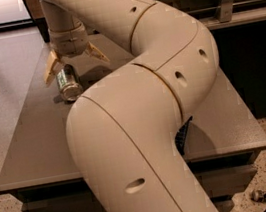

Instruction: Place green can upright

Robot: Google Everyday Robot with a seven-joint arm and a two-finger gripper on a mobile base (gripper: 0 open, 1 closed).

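Straddling green can (68, 82): splayed end effector (77, 69)

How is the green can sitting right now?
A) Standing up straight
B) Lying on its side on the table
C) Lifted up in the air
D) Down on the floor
B: the green can lies on its side on the table, one shiny silver end facing the camera. The tool is open just above it and is not lifting it.

High close view down past arm (141, 127) onto table (34, 150), jaws upper-left.
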